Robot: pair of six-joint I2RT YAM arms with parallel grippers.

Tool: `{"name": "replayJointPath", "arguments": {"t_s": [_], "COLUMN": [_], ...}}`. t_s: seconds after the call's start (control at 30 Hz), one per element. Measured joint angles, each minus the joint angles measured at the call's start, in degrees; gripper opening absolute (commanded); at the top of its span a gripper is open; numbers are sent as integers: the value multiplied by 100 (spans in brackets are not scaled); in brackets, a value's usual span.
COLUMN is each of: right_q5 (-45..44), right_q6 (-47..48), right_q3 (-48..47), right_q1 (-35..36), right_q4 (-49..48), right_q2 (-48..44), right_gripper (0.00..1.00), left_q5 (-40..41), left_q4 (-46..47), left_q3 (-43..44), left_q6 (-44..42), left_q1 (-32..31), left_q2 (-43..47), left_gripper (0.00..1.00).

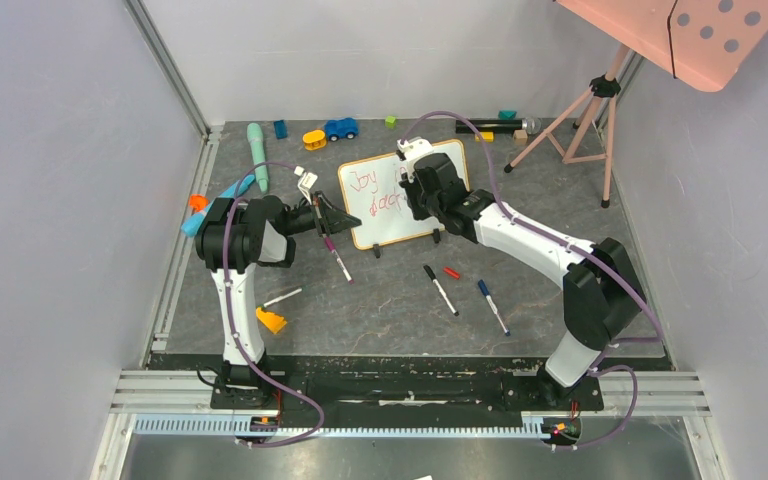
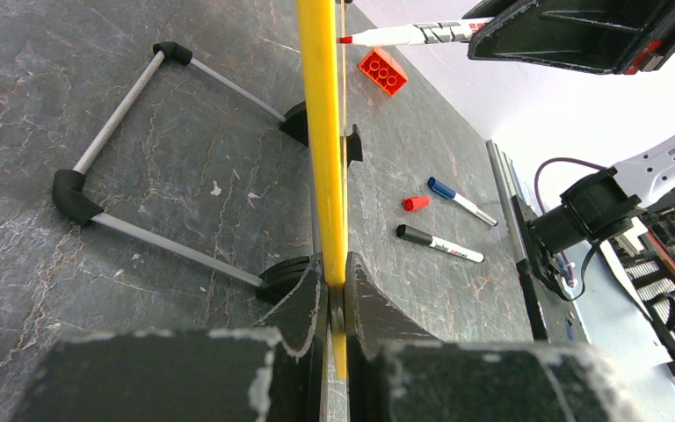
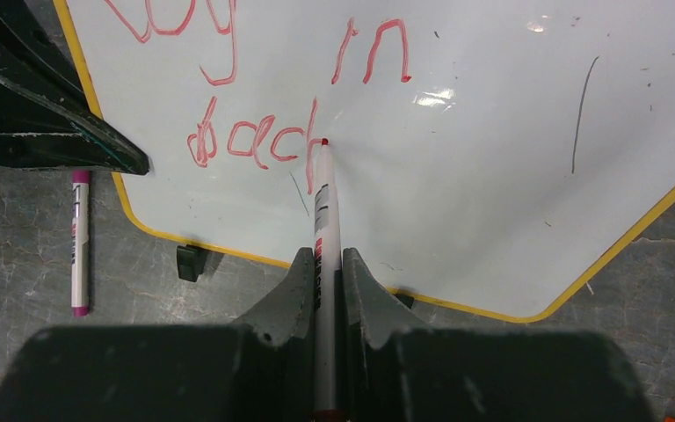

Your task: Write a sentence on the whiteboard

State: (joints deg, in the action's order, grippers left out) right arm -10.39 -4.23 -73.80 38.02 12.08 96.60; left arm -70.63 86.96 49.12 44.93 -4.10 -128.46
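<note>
Seen from above, a small rectangular whiteboard with a thin yellow-orange frame is standing upright on the dark grey, stone-patterned counter. A red handwritten sentence is reading "Joy in" above an unfinished "ach". The left gripper is pinching the board's left edge, and the right gripper is hovering close at its face. Pale grey walls are enclosing the counter, and a pink dotted panel is leaning in at the upper right.

In the left wrist view, the jaws are clamping the frame edge-on. A white red-tipped marker is sticking out of the right gripper; its barrel print is too blurred to read.

In the right wrist view, the jaws are gripping that marker, its tip touching the board just after the "h". A purple-capped white marker is lying on the counter beside the board's corner.
</note>
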Motion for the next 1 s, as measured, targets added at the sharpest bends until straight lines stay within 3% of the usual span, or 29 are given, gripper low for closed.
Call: {"name": "replayJointPath", "arguments": {"t_s": [1.0], "right_q5": [304], "right_q6": [63], "right_q3": [428], "right_q1": [-79], "right_q4": [155], "right_q2": [-299], "right_gripper": [0], "left_q5": [0], "left_q4": [0], "left_q3": [2], "left_q6": [0], "left_q1": [0], "left_q2": [0], "left_gripper": [2]}}
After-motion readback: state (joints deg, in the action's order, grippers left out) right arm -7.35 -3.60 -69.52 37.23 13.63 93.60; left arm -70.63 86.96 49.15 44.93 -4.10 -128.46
